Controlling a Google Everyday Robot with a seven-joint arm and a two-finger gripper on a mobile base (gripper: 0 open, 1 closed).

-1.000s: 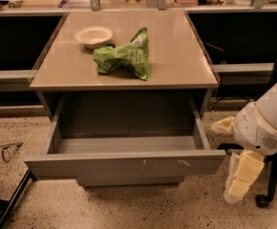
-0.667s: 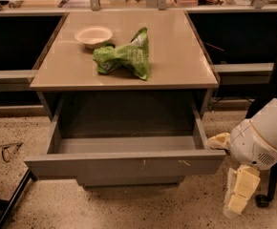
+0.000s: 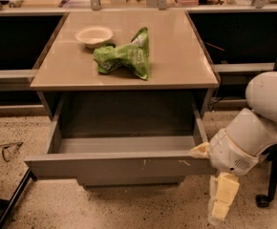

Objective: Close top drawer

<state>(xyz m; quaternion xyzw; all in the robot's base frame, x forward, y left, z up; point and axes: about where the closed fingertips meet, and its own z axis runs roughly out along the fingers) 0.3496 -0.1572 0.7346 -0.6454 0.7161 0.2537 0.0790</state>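
The top drawer (image 3: 124,165) is pulled far out of the grey cabinet. Its flat, handleless front faces me and has small pale scuff marks right of centre. The inside looks empty. My gripper (image 3: 220,197) hangs low at the drawer's front right corner, under the white arm (image 3: 253,132). A pale yellow part of it sits right at the corner of the drawer front. It holds nothing that I can see.
A white bowl (image 3: 94,35) and a green chip bag (image 3: 125,56) lie on the cabinet top (image 3: 176,56). A lower grey drawer front (image 3: 129,181) shows beneath. A dark stand leg (image 3: 12,202) is at the left and a chair wheel (image 3: 262,200) at the right, on speckled floor.
My arm and gripper have moved down and left, closer to the drawer's front right corner. The drawer has stayed in the same open position.
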